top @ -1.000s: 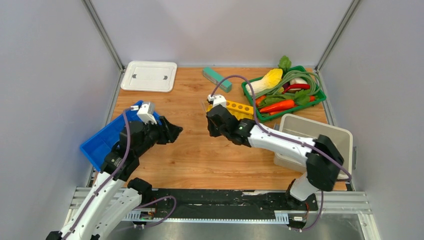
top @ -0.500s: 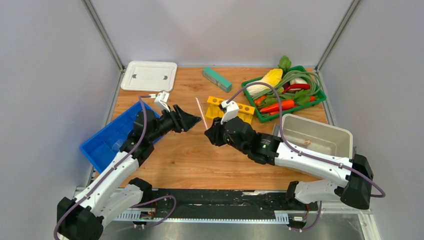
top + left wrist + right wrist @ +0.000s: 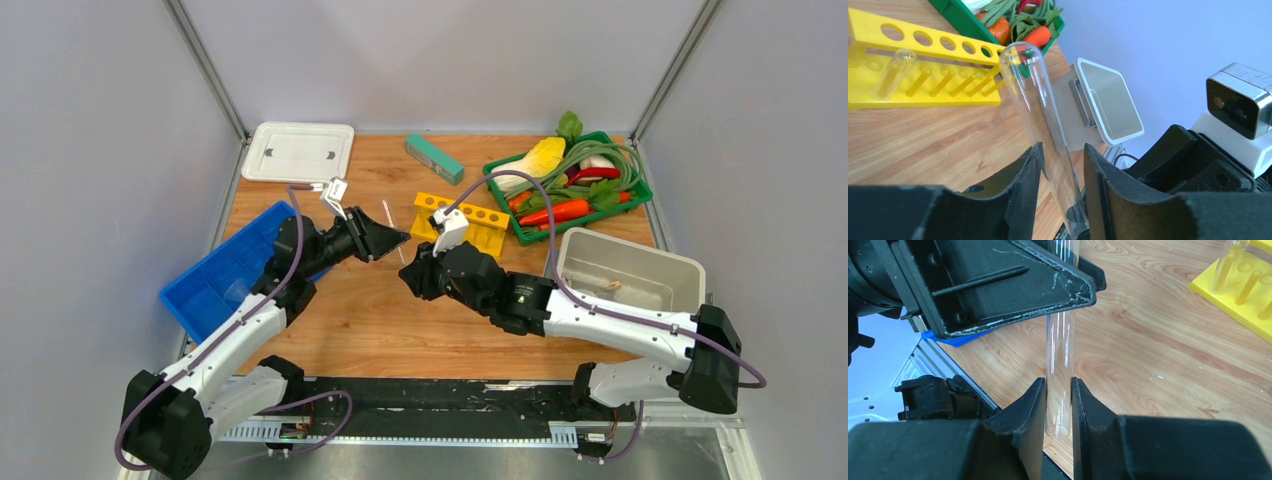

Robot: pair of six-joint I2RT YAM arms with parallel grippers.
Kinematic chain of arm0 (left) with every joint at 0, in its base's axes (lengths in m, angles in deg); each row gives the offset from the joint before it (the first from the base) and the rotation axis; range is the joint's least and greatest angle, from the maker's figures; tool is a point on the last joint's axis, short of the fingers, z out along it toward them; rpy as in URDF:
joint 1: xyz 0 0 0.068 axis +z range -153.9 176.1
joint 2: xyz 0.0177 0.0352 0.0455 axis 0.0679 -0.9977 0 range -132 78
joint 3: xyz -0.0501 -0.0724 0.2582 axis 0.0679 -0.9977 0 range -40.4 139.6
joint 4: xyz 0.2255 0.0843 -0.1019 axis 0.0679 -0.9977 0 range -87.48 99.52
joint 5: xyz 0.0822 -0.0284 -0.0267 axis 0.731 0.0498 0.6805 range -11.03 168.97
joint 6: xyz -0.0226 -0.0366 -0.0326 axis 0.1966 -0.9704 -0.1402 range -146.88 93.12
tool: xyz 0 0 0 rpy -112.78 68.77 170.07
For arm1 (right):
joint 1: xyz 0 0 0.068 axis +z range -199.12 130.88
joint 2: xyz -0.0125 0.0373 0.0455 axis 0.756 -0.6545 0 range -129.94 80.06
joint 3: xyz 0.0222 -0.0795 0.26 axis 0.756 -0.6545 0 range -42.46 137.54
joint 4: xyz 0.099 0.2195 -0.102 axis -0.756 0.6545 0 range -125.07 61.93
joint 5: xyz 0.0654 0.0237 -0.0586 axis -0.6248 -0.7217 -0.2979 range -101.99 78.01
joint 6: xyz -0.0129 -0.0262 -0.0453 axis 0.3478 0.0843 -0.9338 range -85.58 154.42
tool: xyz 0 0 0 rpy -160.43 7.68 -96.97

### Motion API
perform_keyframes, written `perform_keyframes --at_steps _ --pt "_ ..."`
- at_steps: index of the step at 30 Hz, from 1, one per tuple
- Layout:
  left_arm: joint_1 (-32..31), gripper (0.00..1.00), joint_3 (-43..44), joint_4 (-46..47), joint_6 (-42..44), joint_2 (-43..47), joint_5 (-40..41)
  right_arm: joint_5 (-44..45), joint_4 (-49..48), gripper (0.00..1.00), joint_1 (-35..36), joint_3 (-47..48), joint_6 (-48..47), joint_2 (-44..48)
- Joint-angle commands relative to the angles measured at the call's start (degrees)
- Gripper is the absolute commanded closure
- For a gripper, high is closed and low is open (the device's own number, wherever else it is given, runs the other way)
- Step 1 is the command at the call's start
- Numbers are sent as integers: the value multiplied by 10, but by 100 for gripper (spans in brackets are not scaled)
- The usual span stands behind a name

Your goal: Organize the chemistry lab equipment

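right gripper (image 3: 1058, 383) pinches tube (image 3: 1060, 340) — left gripper (image 3: 1062, 151) astride.

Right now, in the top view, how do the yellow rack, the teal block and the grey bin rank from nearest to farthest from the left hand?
From the left hand:
1. The yellow rack, just to its right.
2. The teal block, behind it, toward the back edge of the table.
3. The grey bin, far over on the right side.
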Motion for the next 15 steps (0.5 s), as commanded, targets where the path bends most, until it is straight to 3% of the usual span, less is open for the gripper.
perform_keyframes --at_steps 1,7,12,15 --pt "-3 60 -6 48 -1 -1 -27 8 -30 76 6 2 7 -10" --pt "-3 83 16 -17 67 7 -55 38 60 57 3 36 1 4" --pt "-18 86 68 -178 212 37 -49 19 109 46 -20 74 -26 49" --pt "-20 86 74 -217 266 59 -50 -15 159 44 -51 137 -30 51"
